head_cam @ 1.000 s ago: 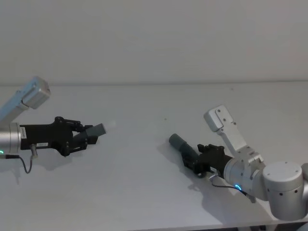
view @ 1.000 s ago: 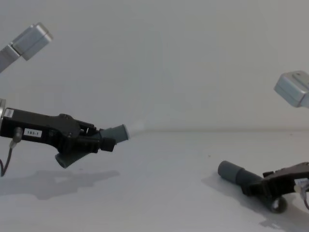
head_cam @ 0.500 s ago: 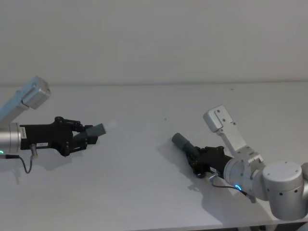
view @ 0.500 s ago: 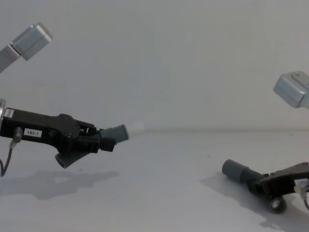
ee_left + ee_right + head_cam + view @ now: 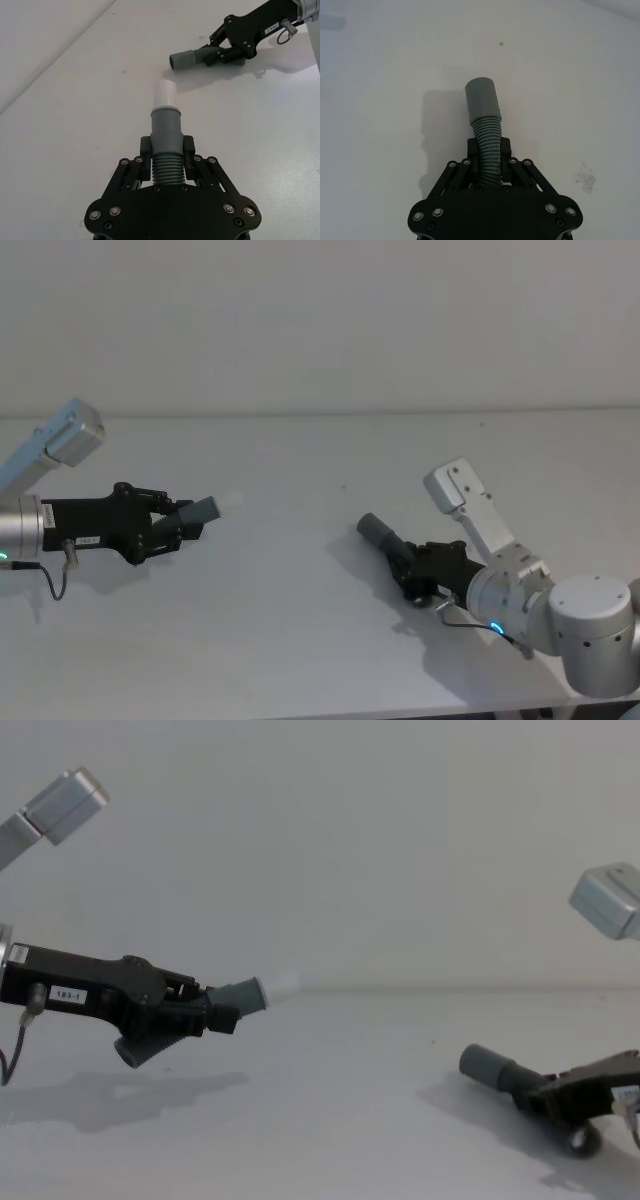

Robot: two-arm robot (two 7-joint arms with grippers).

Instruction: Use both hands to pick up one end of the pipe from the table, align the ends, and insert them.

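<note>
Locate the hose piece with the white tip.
The hose piece is on the robot's left in the head view, held in the left gripper above the table.

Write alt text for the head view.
Two robot arms face each other across a white table, each holding a grey hose piece. The left gripper aims one hose piece at the right gripper, which points the other hose piece back, ends apart.
</note>
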